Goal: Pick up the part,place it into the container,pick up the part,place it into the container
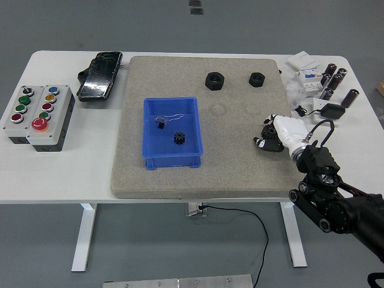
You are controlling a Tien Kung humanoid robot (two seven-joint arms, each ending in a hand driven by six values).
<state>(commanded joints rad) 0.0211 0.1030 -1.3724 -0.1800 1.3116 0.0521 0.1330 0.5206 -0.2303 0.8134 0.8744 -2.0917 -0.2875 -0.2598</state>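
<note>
White table (66, 168), grey foam mat (198, 174). Item: small black gear (268, 133), right mat edge, enclosed by curled fingers of right hand (277, 135). Likely light, rigid, toothed; grip across rim. Destination: blue container (172, 133), already holding one gear.

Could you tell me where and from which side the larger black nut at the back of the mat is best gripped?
The larger nut lies flat on the mat, hole up. I would come from above and pinch two opposite flat sides; it stands apart from the smaller nut, leaving finger room.
</note>
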